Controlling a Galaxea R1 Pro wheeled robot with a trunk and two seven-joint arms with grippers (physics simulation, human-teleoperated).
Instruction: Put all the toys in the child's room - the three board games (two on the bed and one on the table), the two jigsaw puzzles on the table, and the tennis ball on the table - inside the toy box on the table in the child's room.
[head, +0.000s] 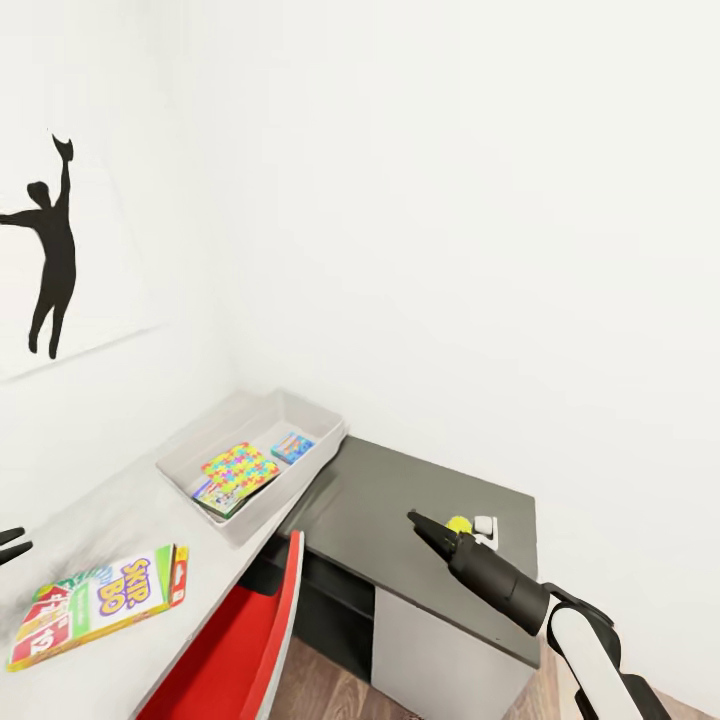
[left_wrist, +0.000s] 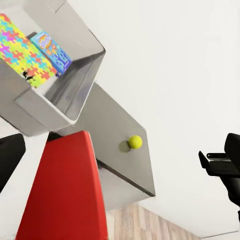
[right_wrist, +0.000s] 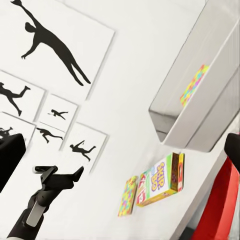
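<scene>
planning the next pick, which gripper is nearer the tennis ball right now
Right. The right gripper hovers well short of the tennis ball on the dark lower section of the table. The left gripper sits far off, over the white end.

Left gripper (head: 12, 545): we see only black fingertips — rest cut off.
Red chair back (head: 235, 650): cropped below.
Small blue box (head: 292, 447): print unreadable.

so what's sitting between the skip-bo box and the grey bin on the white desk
Nothing. In the head view the white desk top is bare between the Skip-Bo box and the grey bin; the red chair back stands off its front edge.
</scene>
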